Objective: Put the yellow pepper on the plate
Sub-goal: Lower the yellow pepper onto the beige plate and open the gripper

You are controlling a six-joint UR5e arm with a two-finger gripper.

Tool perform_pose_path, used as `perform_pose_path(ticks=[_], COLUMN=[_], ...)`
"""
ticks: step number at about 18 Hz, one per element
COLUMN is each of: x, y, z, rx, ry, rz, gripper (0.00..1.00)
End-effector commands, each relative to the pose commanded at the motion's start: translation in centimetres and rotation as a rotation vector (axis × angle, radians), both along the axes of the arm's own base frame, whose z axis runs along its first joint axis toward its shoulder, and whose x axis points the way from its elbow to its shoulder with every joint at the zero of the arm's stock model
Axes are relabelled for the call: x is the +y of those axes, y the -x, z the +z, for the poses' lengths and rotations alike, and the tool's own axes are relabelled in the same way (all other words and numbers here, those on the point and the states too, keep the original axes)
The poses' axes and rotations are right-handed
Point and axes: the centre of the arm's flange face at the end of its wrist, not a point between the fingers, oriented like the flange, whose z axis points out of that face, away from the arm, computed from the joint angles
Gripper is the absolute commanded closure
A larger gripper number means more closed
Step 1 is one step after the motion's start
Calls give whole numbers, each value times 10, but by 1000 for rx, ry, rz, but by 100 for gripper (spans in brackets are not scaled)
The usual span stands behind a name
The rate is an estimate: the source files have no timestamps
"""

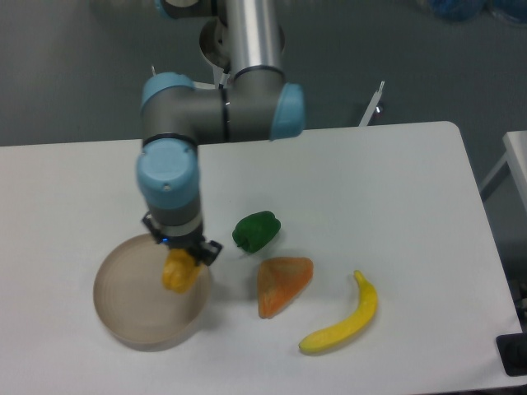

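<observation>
Fingers (pixel 183 262) clamped on yellow pepper (pixel 178 273) over plate (pixel 123 309), right side. Risk: early release near rim, could roll off onto counter (pixel 395 206).

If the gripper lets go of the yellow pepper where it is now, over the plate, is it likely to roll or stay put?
The yellow pepper, held in the gripper, looks blocky and lobed, so it would probably settle rather than roll far. The plate has a low rim that would likely stop a short roll. It seems stiff: no sag or visible dent in the grip.
</observation>
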Motion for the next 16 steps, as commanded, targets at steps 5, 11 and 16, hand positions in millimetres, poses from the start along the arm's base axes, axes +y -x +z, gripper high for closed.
perform_pose_path(ticks=[5,11,16], x=[9,12,13], y=[-28,-32,-39], z=[-38,-58,-64], rx=[0,0,13], ry=[51,76,87], rz=[31,49,32], gripper=[60,60,53])
